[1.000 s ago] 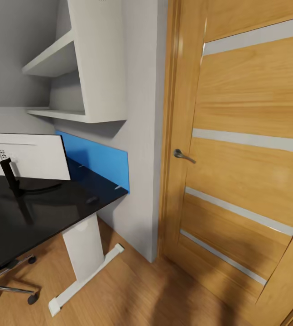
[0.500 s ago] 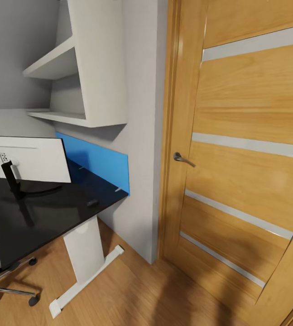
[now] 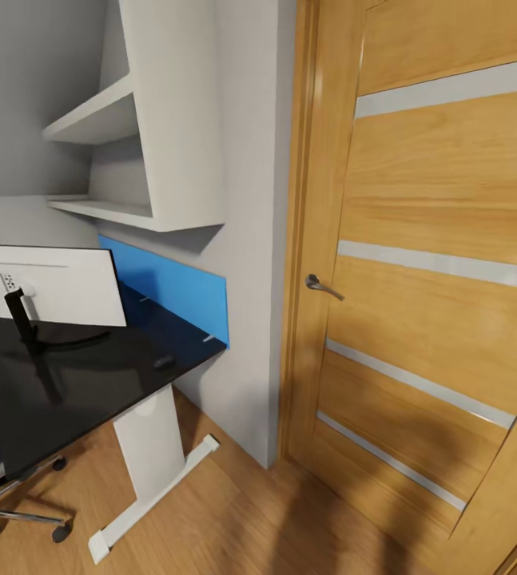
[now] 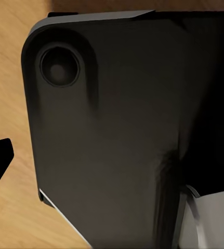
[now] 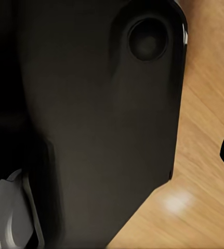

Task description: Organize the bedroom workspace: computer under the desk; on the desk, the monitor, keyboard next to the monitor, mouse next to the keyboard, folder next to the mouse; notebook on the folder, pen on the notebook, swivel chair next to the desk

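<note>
The view has drifted slightly up, so the robot is still travelling. The monitor [image 3: 46, 286] stands on the tabletop [image 3: 90, 383], the swivel chair [image 3: 6, 499] beside it; finger state cannot be told.

Desk [image 3: 90, 391]: glossy black top on a white panel leg, against the grey wall.
On the desk: monitor [image 3: 50, 286], white back showing, on a thin black stand.
Also there: small dark object [image 3: 164, 362], too small to identify.

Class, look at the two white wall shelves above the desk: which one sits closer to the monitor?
The lower shelf, directly above the monitor; the upper shelf sits higher up the wall.
</note>
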